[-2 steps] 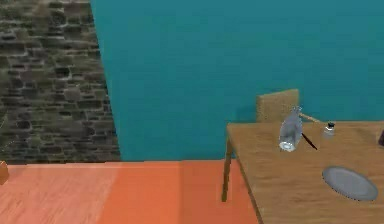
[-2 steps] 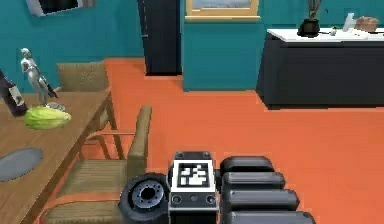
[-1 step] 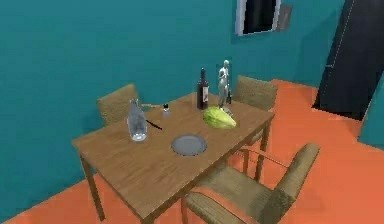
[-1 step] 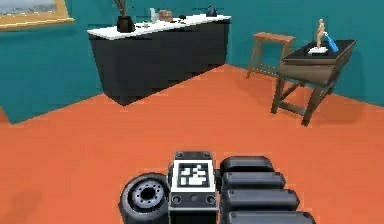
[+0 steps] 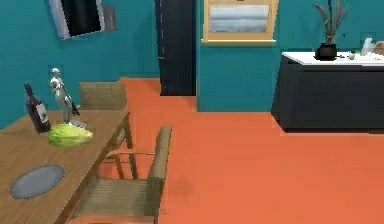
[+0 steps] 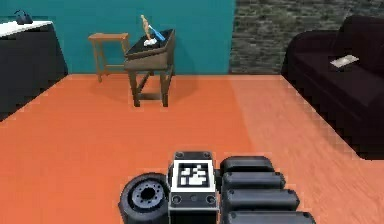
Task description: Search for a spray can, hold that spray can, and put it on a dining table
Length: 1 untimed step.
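Table (image 5: 30, 150) carries one bottle (image 5: 37, 108), one statuette (image 5: 62, 92), one lettuce (image 5: 70, 134), one plate (image 5: 38, 181).

Bright even light, soft shadows on the floor (image 5: 260, 170)

Teal walls (image 5: 140, 45), orange floor (image 5: 260, 170), black sofa (image 6: 330, 60), dark counter (image 5: 330, 98), possibly small desk (image 6: 152, 55)

Low at the arm side view's bottom edge, just right of middle: dark ribbed arm (image 6: 258, 188), white black-marked square (image 6: 193, 176) at its left end, then gripper (image 6: 146, 198), a round dark body. Far end indistinct; impossible to tell whether holding anything.
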### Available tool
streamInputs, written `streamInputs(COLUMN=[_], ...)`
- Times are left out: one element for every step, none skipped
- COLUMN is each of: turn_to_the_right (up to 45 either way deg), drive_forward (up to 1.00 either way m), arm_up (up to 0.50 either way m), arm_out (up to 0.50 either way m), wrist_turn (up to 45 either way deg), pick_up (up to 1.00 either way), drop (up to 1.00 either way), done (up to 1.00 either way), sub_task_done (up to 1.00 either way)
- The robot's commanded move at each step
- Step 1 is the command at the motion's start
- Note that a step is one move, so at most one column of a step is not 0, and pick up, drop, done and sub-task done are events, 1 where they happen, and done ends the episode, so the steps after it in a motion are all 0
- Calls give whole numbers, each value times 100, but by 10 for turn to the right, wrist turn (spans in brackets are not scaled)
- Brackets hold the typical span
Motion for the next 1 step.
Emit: streamInputs(turn_to_the_right=[-450], drive_forward=[0], arm_up=[0], arm_out=[0], wrist_turn=[0], pick_up=[0], drop=[0], done=[0], sub_task_done=[0])
